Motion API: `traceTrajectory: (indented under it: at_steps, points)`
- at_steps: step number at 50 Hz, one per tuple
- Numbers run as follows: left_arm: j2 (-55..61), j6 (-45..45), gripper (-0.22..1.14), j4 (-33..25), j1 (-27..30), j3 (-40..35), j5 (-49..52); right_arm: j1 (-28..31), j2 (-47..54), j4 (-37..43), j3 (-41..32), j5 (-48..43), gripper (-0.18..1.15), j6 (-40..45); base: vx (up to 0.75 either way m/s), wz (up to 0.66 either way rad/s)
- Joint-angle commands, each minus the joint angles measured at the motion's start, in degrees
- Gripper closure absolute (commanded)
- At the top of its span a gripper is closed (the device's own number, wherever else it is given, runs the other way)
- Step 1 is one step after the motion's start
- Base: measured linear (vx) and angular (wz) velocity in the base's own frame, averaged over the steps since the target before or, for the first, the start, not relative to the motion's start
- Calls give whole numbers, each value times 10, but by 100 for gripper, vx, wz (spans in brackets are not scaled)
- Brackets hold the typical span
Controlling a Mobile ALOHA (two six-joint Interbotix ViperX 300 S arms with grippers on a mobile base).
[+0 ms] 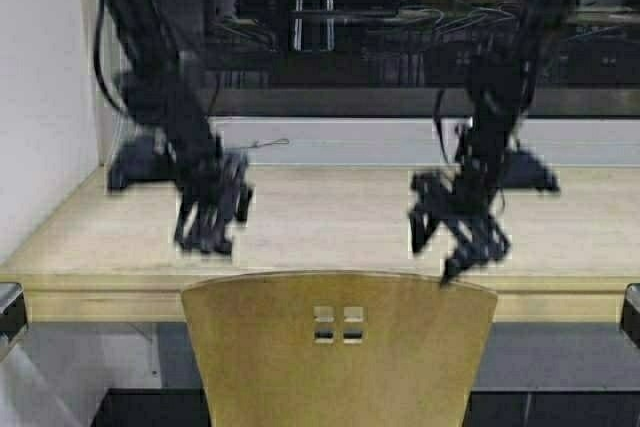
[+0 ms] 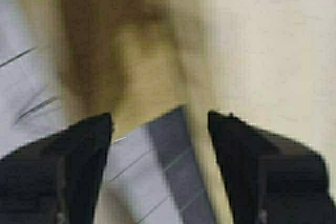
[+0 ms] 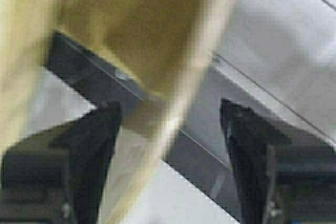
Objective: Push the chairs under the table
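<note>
One yellow-tan plywood chair stands in front of me, its curved backrest with four square cut-outs just before the long light-wood table. My left gripper hangs open above the table's front edge, over the backrest's left corner. My right gripper hangs open over the backrest's right top corner. In the left wrist view the chair and table show past the open gripper. In the right wrist view the chair's edge lies between the open fingers of the gripper. Other chairs are out of view.
A white wall borders the table on the left. A dark window runs behind the table. Grey floor tiles show below the chair. Grey objects sit at the lower left and lower right edges.
</note>
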Motion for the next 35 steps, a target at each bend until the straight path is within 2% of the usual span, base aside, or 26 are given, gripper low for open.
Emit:
traceTrajectory:
  at_steps: [1, 13, 21, 27, 35]
  points:
    - [-93, 13, 2, 46, 6, 21, -26, -4, -90, -6, 29, -20, 8, -11, -2, 0]
    - [-255, 35, 2, 174, 29, 139, -47, -4, -229, -51, 127, -85, 8, -67, -1, -1]
    - [-379, 66, 2, 234, 52, 231, -51, -11, -331, -95, 182, -113, 8, -109, -4, -2]
    - [-467, 120, 2, 273, 62, 304, -51, -23, -401, -142, 227, -113, 8, -151, -8, 0]
    - [-557, 237, 2, 323, 76, 383, -38, -34, -487, -225, 265, -112, 8, -223, -11, 3]
